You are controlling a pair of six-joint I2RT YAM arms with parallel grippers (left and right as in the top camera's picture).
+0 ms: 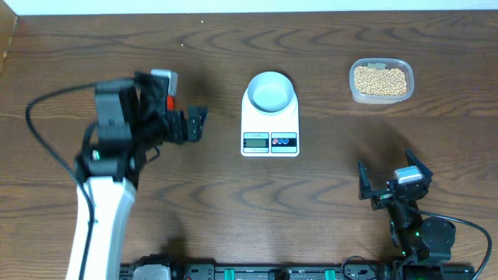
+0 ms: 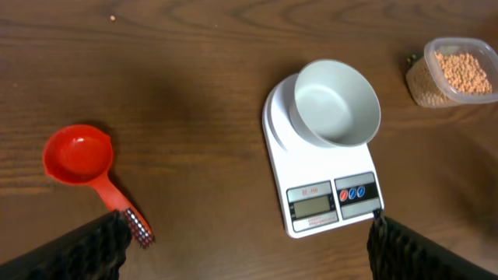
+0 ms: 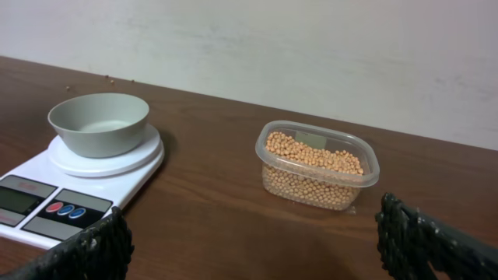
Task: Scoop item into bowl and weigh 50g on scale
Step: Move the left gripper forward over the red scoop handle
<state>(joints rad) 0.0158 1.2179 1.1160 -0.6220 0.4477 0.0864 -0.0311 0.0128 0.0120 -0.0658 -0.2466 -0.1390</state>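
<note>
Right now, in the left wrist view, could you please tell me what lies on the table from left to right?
Red scoop → white scale → clear tub of beans.

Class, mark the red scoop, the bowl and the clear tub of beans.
red scoop (image 2: pixel 78 155), left wrist view, inside of its cup.
bowl (image 1: pixel 271 91), overhead view, its bare inner floor.
clear tub (image 3: pixel 311 190), right wrist view, its front wall.
</note>
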